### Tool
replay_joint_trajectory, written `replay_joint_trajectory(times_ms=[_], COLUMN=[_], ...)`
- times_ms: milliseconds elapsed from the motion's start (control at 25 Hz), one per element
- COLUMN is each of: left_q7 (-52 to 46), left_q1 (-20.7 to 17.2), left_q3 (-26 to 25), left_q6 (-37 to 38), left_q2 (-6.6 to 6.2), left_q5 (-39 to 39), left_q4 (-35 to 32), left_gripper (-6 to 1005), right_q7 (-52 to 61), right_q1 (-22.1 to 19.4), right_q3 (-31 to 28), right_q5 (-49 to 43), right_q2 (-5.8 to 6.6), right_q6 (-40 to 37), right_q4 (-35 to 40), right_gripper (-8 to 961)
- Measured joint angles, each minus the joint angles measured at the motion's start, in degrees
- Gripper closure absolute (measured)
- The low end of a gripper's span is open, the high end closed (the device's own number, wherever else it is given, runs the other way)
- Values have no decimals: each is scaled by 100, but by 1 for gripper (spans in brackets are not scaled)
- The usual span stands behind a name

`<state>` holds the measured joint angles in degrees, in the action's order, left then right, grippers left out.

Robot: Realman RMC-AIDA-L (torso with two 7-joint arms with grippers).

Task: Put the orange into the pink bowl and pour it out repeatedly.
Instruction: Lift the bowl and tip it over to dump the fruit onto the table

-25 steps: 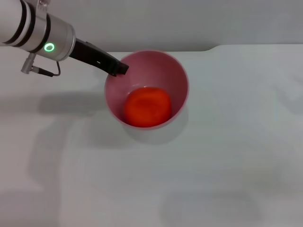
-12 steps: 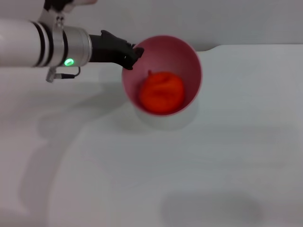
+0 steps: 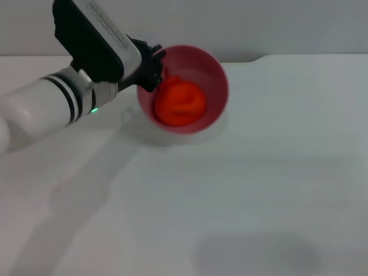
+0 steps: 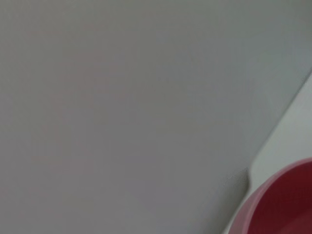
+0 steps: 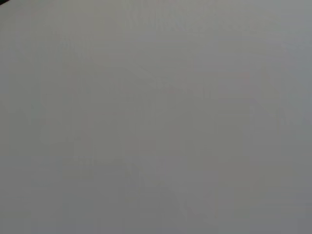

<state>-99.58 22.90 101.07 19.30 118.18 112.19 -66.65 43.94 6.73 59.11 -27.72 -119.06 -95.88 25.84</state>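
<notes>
Near the middle of the far side of the white worktop (image 3: 247,190): the task's things are gathered, seen from the head view.
Pink bowl (image 3: 215,75): it is held lifted and tipped, its mouth turned up toward the head camera, so the whole inside is seen. A faint shadow lies on the worktop beneath it. In the left wrist view only an edge of its rim (image 4: 265,202) is seen, in a corner.
Orange (image 3: 180,102): it is lying inside the pink bowl, settled against the lower inner wall. It is judged to be kept there by the modest tilt; the rim has not been brought low enough for it to roll out.
Left gripper (image 3: 150,72): it is clamped on the bowl's far-left rim, its dark fingers closed over the thin edge. A rim hold is judged to be used so that the bowl can be turned by rotating the wrist.
Left arm (image 3: 52,112): it is reached in from the left edge, its black wrist housing rolled over above the bowl.
Right gripper: it is not seen in any view; its wrist camera shows only plain grey surface.
Step in hand: a pour is judged to be starting, with the orange not yet released.
</notes>
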Motion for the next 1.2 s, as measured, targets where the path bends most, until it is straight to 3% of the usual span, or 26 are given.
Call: replay_joint_trajectory(times_ms=[40, 280, 520, 720, 1200], left_q7=[185, 729, 1026, 1038, 1042], left_q1=[-172, -391, -532, -635, -642], left_q3=[349, 1292, 2206, 2543, 2847], left_q6=[-621, -2219, -3820, -4458, -4798], left_q2=[-4, -5, 17, 17, 12], left_q5=[28, 96, 712, 1001, 1141], left_q4=[-90, -97, 42, 144, 153], left_gripper=[956, 956, 956, 956, 955], right_q7=[11, 15, 17, 18, 18], right_q1=[0, 57, 232, 325, 471], right_q3=[14, 59, 65, 65, 66], right_q5=[0, 4, 4, 4, -17], right_q2=[-3, -29, -29, -23, -20], right_q6=[-6, -82, -194, -223, -249], right_q4=[-1, -64, -282, -340, -344], right_gripper=[233, 233, 233, 234, 234])
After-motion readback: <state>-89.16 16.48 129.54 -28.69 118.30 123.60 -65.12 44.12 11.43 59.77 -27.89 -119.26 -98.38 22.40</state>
